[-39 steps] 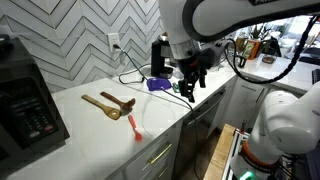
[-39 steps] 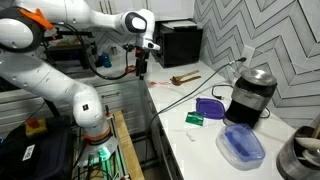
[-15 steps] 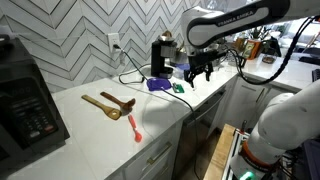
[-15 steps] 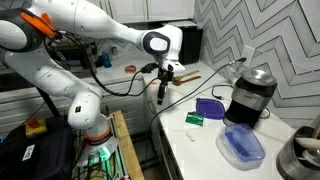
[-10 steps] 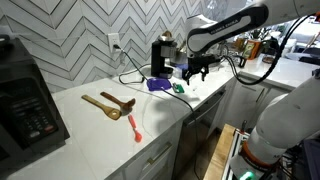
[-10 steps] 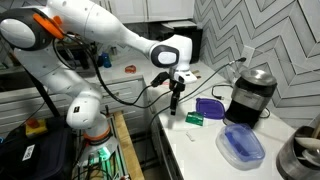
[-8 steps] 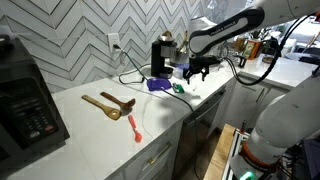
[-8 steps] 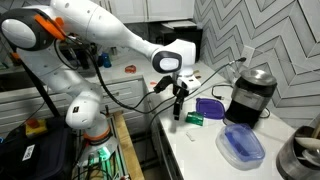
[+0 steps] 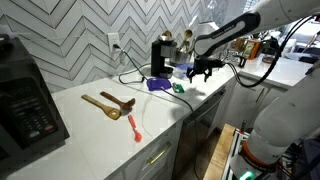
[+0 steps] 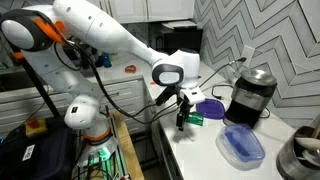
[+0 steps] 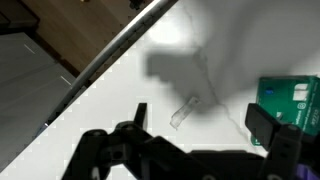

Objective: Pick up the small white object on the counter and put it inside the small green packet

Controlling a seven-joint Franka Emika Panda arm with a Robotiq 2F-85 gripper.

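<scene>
- While hanging low over the counter [image 11: 230, 40], gapes open and empty: the gripper [image 11: 196, 115].
- Lies on the white top between the fingers [image 11: 140, 118]: the small white object [image 11: 184, 111].
- Sits just right of that in wrist view: the small green packet [image 11: 290, 103].

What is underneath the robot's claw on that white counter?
A small whitish object lies on the counter below the open jaws, the green packet beside it. The jaws don't hide what's directly beneath them.
</scene>
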